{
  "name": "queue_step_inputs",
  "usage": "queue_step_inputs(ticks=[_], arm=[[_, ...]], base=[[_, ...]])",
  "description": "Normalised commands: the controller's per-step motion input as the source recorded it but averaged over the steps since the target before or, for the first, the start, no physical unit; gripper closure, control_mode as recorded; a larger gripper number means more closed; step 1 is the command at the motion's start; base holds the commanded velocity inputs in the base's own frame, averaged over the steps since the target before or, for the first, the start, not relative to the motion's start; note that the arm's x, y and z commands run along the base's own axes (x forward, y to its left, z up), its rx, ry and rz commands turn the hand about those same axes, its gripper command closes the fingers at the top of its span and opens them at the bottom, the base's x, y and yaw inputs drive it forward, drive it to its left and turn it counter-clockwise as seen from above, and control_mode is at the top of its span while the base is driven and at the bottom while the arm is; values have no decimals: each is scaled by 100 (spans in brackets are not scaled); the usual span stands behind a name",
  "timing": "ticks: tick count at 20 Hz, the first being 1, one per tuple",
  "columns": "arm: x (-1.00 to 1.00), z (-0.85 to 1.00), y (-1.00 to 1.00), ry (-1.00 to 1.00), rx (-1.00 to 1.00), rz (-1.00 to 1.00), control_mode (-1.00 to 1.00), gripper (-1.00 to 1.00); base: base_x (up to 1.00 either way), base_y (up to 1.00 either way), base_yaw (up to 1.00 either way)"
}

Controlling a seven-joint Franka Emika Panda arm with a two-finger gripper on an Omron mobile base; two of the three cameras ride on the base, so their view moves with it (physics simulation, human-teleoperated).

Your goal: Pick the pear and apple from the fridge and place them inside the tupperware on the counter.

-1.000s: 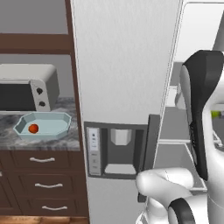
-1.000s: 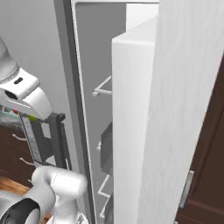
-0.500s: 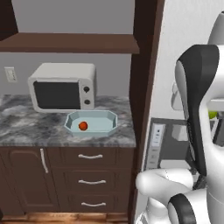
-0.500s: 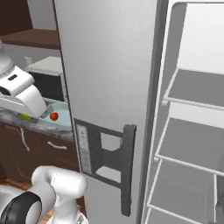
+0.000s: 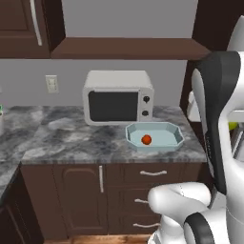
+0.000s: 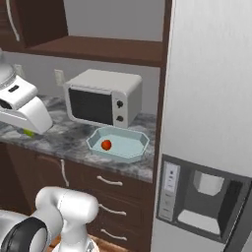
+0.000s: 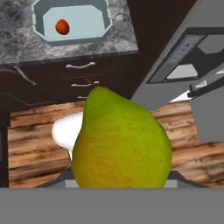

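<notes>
In the gripper's closed jaws, the pear (image 7: 121,140) hangs above the wooden floor. The base has turned from the fridge (image 6: 211,123) toward the counter (image 5: 71,143), where the tupperware (image 5: 164,142) already holds the apple (image 5: 146,139); only the drop-off remains.

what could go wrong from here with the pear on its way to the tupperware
1. The pear sits in the end effector out over the wooden floor, short of the counter; a slip would likely drop it there.
2. The tupperware is shallow with low walls and lies near the counter edge, so a high release could bounce the pear out.
3. The apple already lies in it; landing on it might knock either fruit away.
</notes>
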Motion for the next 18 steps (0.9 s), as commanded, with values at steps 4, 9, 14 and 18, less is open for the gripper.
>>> queue_step_inputs(ticks=[4, 9, 14, 18], arm=[[0, 0, 0, 0, 0, 0, 100, 100], [0, 0, 0, 0, 0, 0, 100, 100], [15, -11, 1, 11, 0, 0, -100, 100], [60, -87, 0, 44, 0, 0, -100, 100]], base=[[76, 65, -49], [74, 28, -51], [58, 17, -10], [0, 0, 0]])
